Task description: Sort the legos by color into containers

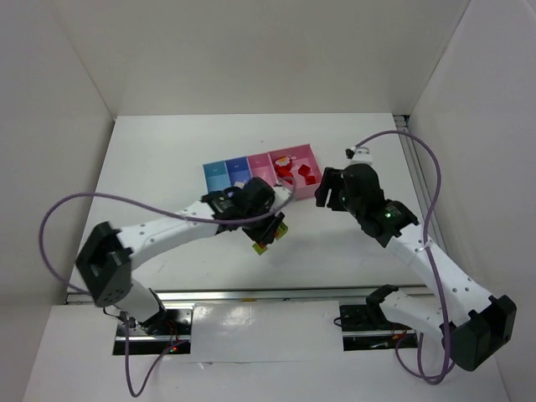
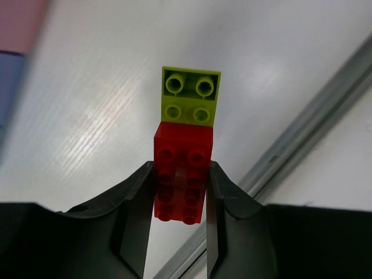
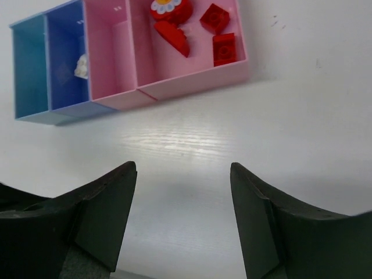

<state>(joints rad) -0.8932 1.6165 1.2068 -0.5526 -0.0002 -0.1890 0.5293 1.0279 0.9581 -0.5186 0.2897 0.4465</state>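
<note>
- A white, finely ribbed table (image 1: 167, 151) lies between plain white walls. An aluminium rail (image 2: 302, 139) runs along its near edge.
- The containers (image 3: 192, 81) are four joined shallow rectangular trays of smooth plastic: light blue, darker blue, a narrow pink one and a wider pink one.
- The wide pink tray (image 3: 174, 67) holds four red pieces: two square studded bricks (image 3: 214, 17), a curved piece (image 3: 172, 38) and a round piece with a white flower face (image 3: 168, 9).
- A small pale piece (image 3: 81, 67) lies in the darker blue tray. Its shape is too blurred to tell.
- The left gripper (image 2: 180, 174) is on the near side of the containers, above bare table. Its black curved fingers (image 2: 136, 203) pinch the sides of a glossy red brick (image 2: 183, 157).
- A lime green brick (image 2: 190, 96) with four round studs sits joined to the far end of the red one, beyond the fingertips.
- The right gripper (image 3: 183, 174) hangs just beside the wide pink tray's end. Its two black wedge-shaped fingers are spread wide apart over bare table, and nothing is between them.
</note>
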